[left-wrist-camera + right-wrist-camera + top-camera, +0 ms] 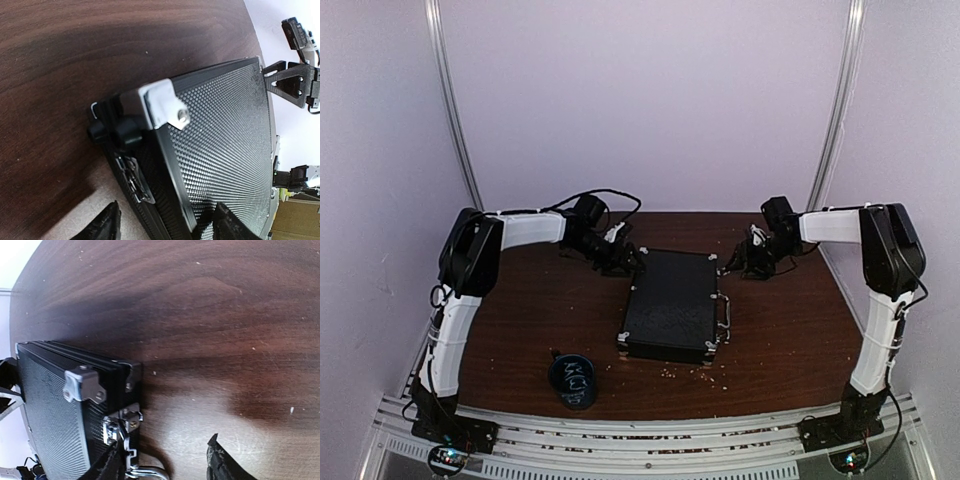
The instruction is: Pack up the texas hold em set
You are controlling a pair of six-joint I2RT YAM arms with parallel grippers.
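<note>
Nearest me, one dark round cup with white scribbles is standing on the counter. Its inside is too dark to read. Pale crumbs are lying beside it. One black case is lying flat mid-counter with its lid shut, hiding any contents. Two tools are hovering at its far corners. The left tool is spreading its fingers astride the case's edge. The right tool is gaping beside a latch. Neither is grasping anything.
</note>
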